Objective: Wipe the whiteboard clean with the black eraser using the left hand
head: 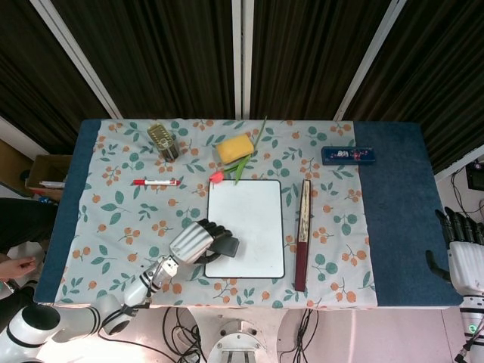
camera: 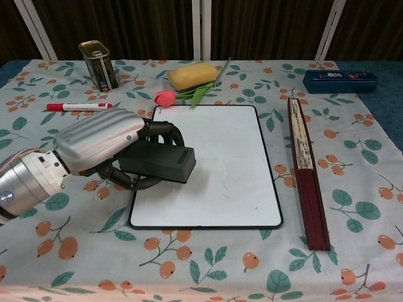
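My left hand [camera: 101,148] [head: 193,243] grips the black eraser [camera: 165,164] [head: 228,246] over the lower left part of the whiteboard [camera: 220,170] [head: 253,223]. The eraser's free end sticks out to the right past the fingers. Whether it touches the board I cannot tell. The board's surface is white with only faint specks near its lower right. My right hand [head: 461,253] hangs beyond the table's right edge with its fingers apart and nothing in it.
A closed folding fan [camera: 305,170] lies along the board's right side. Behind the board are a tulip [camera: 167,97], a yellow sponge [camera: 192,75] and a tin can [camera: 99,64]; a red marker [camera: 79,106] lies to its left. A blue case [camera: 340,80] sits far right.
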`<state>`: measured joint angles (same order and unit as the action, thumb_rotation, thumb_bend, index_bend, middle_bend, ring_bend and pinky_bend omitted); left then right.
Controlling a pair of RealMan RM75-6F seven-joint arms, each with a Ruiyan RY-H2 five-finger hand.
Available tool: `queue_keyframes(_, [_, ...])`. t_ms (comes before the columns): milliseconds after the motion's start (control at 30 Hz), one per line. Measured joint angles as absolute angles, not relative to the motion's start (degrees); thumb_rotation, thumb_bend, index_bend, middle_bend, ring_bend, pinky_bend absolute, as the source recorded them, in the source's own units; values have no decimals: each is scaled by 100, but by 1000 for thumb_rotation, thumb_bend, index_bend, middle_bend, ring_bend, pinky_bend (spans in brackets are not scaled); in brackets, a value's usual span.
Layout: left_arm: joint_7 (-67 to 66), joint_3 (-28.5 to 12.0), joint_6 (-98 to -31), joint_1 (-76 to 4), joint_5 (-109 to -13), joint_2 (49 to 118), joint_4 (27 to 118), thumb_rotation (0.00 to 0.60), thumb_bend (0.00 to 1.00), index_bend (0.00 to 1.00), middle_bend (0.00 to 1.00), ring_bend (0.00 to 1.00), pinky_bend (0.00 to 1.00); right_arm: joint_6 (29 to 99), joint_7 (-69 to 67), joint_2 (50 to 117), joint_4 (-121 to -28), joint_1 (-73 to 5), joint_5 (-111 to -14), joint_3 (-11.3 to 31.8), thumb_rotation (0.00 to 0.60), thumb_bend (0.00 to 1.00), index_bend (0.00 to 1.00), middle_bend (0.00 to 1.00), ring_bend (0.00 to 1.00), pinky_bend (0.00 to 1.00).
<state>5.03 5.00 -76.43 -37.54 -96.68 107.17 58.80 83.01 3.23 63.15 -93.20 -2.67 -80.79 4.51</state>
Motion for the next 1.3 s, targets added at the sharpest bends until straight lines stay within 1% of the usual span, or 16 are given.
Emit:
queue_keyframes(233, [418, 444, -7544, -3741, -9707, 11032, 5633, 600, 643, 803, 765, 623, 692, 8326, 283, 6304, -9291, -239, -8045, 456, 600, 320, 0, 0, 0, 0])
queue_keyframes(433, [423, 375, -7411, -3777, -9717, 11336, 5213, 600, 643, 803, 765, 623, 692, 8300, 202, 6291, -9230, -242, -8034, 460, 600, 320, 0, 0, 0, 0])
queue_keyframes(733, [544, 124, -7120, -3916, -9560, 11700, 4701, 600, 644, 803, 765, 623, 692, 8268, 176, 6292, -9198, -256, -8004, 475, 600, 320, 0, 0, 0, 0])
queue_keyframes(933, [650, -101, -7021, -4091, -9462, 11925, 4293, 600, 643, 803, 765, 623, 691, 8294, 209, 6296, -9219, -257, -8015, 483, 600, 320, 0, 0, 0, 0])
queue_keyframes(1300, [1031, -662, -6831, -4625, -9166, 12241, 3431, 600, 643, 802, 765, 623, 691, 8334, 283, 6268, -9303, -253, -8008, 504, 600, 320, 0, 0, 0, 0])
